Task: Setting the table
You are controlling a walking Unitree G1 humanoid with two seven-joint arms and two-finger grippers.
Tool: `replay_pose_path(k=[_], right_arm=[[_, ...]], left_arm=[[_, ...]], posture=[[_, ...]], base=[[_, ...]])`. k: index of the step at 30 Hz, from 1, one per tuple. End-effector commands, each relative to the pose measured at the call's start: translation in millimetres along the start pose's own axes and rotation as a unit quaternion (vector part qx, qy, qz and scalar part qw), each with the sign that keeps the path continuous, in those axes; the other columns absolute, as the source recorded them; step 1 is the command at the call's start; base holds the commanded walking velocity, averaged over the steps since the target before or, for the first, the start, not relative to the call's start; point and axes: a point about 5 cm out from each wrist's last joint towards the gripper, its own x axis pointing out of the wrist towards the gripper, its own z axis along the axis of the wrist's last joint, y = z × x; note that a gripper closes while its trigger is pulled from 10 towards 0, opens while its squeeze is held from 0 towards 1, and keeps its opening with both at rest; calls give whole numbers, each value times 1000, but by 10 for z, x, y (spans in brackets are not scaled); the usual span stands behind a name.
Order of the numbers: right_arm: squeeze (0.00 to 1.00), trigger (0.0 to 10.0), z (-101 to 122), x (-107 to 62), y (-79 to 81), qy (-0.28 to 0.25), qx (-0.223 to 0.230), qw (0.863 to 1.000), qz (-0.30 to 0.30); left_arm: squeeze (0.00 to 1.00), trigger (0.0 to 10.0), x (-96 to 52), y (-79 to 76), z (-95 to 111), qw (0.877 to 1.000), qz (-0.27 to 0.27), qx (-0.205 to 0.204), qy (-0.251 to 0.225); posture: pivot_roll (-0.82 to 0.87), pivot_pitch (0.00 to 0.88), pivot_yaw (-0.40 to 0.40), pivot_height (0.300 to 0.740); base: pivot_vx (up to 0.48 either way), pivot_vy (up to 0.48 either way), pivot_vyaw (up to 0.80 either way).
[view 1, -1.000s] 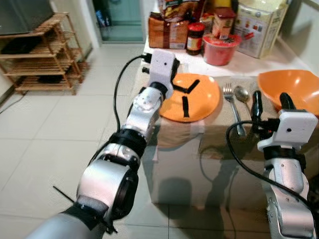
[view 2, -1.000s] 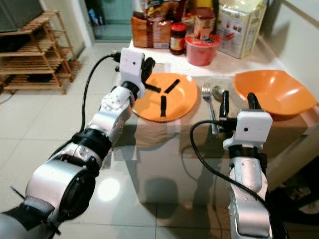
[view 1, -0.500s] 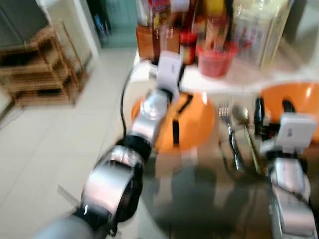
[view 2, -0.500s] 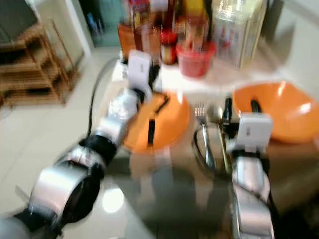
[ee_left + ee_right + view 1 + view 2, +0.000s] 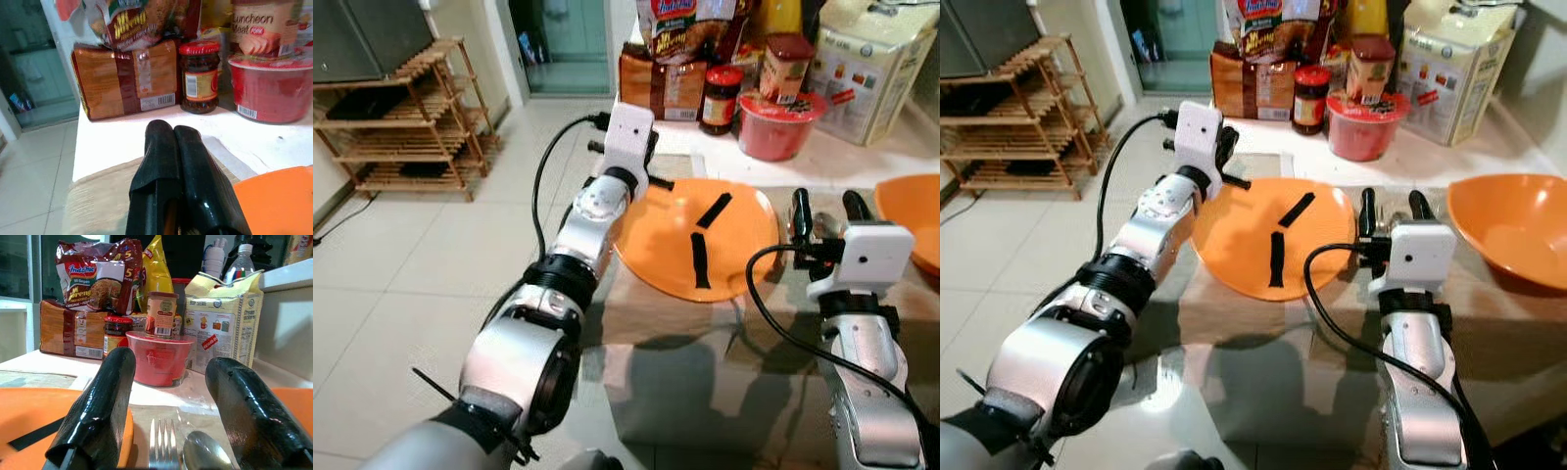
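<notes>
An orange plate (image 5: 705, 245) with two black strips on it lies on the cloth-covered table (image 5: 656, 308). My left gripper (image 5: 658, 182) is shut at the plate's far left rim; in the left wrist view its fingers (image 5: 171, 147) press together with the plate's edge (image 5: 279, 196) beside them. Just right of the plate, my right gripper (image 5: 825, 211) is open. A fork (image 5: 160, 448) and a spoon (image 5: 208, 455) lie on the table between and ahead of its fingers. An orange bowl (image 5: 1513, 230) sits at the far right.
Groceries crowd the back of the table: a red tub (image 5: 773, 122), a jar (image 5: 720, 98), a brown bread packet (image 5: 656, 88), a tin (image 5: 786, 64) and a pale sack (image 5: 876, 69). A wooden shelf (image 5: 401, 117) stands on the tiled floor at the left.
The camera has shifted and the blur has cleared. My right gripper now stands over the fork and spoon, closer to the plate. The left gripper stays at the plate's rim.
</notes>
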Motion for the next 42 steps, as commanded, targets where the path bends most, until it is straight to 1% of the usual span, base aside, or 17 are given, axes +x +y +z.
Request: replay_pose_path(k=[1, 3, 4, 7, 8, 10, 11, 15, 17, 21, 23, 27, 33, 34, 36, 38, 42], right_arm=[[0, 10000, 23, -23, -41, 5, 16, 1000, 2], [0, 10000, 21, -28, -45, 7, 20, 1000, 3], [0, 10000, -10, -46, -69, 18, 41, 999, -2], [0, 10000, -100, -69, -125, 39, 64, 997, -15], [0, 10000, -147, -72, -137, 47, 68, 996, -18], [0, 10000, -160, -71, -135, 49, 66, 996, -17], [0, 10000, -179, -72, -118, 54, 70, 996, -14], [0, 10000, -209, -75, -99, 64, 83, 994, -12], [0, 10000, -225, -78, -103, 69, 89, 994, -14], [0, 10000, -247, -89, -121, 72, 91, 993, -15], [0, 10000, -271, -98, -124, 77, 90, 993, -14], [0, 10000, -286, -90, -108, 80, 90, 993, -10], [0, 10000, -293, -66, -85, 79, 89, 993, -6], [0, 10000, -293, -60, -78, 78, 88, 993, -5], [0, 10000, -292, -58, -74, 78, 89, 993, -5], [0, 10000, -287, -55, -74, 75, 88, 993, -11], [0, 10000, -284, -54, -83, 74, 86, 993, -16]], left_arm=[[0, 10000, -40, 67, 72, 1000, -7, 14, -12], [0, 10000, -52, 82, 72, 1000, -6, 15, -12], [0, 10000, -100, 104, 51, 1000, -10, 14, -13], [0, 10000, -180, 118, -51, 1000, -18, 12, -9], [0, 10000, -215, 132, -132, 1000, -15, 14, 0], [0, 10000, -224, 136, -155, 1000, -14, 16, 3], [0, 10000, -273, 139, -190, 1000, -12, 23, 6], [0, 10000, -378, 160, -262, 999, -5, 34, 10], [0, 10000, -423, 182, -279, 999, 1, 43, 9], [0, 10000, -495, 248, -295, 999, 14, 35, 10], [0, 10000, -530, 232, -265, 1000, 7, 31, 1], [0, 10000, -579, 186, -261, 1000, 0, 30, 2], [0, 10000, -583, 121, -309, 999, -7, 30, 9], [0, 10000, -576, 75, -291, 999, -21, 27, 4], [0, 10000, -558, 56, -262, 999, -27, 26, -4], [0, 10000, -478, -8, -166, 998, -51, 23, -23], [0, 10000, -432, -48, -142, 997, -65, 29, -24]], posture=[[-45, 0, 78, 735], [-44, 0, 78, 735], [-41, 0, 77, 735], [-24, 0, 71, 735], [-21, 0, 69, 735], [-17, 0, 67, 735], [-16, 0, 68, 735], [-12, 0, 68, 735], [-11, 0, 68, 735], [-9, 0, 66, 735], [0, 0, 60, 735], [8, 0, 56, 735], [10, 0, 55, 735], [10, 0, 57, 735], [9, 0, 57, 735], [5, 0, 59, 735], [-2, 0, 62, 735]], base=[[0, 0, 0], [0, 0, 0], [0, 0, 0], [0, 0, 0], [0, 0, 0], [0, 0, 0], [0, 0, 0], [0, 0, 0], [0, 0, 0], [0, 0, 0], [0, 0, 0], [0, 0, 0], [0, 0, 0], [0, 0, 0], [0, 0, 0], [0, 0, 0], [0, 0, 0]])
